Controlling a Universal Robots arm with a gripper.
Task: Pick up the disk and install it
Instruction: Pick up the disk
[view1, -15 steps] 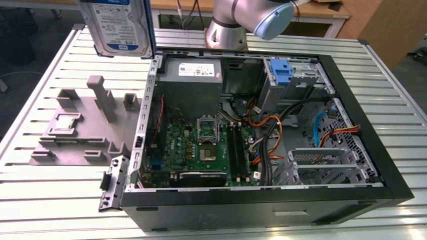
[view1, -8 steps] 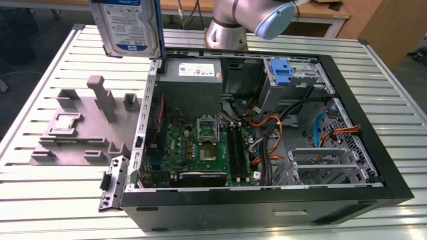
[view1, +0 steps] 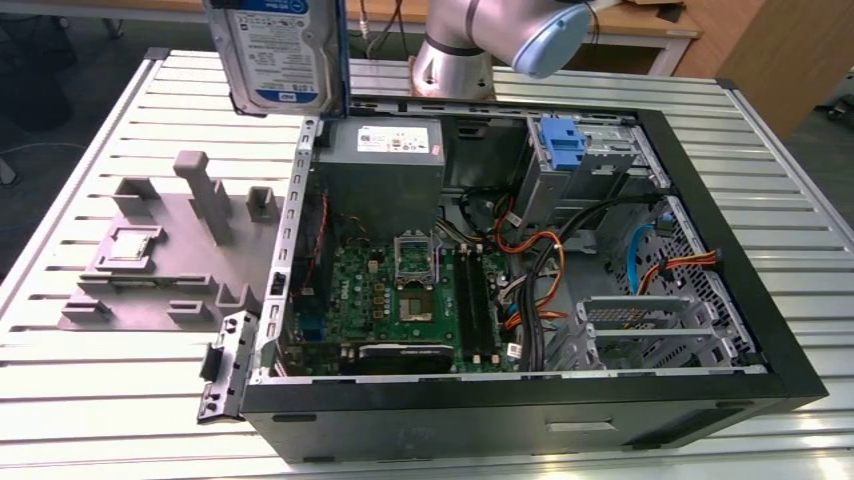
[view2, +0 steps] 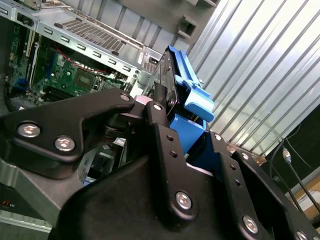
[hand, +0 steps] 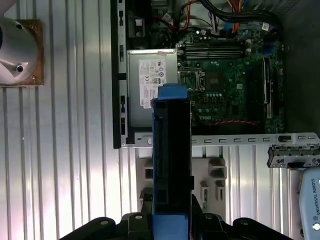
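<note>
While your jaws are clamped on the disk (view1: 274, 50), it hangs upright in the air, its label facing the exterior view. You have it above the slatted table (view1: 107, 380), near the back corner of the open computer case (view1: 534, 420). In the first wrist view its blue-edged side lies over the grey power supply (hand: 145, 85) far beneath.
</note>
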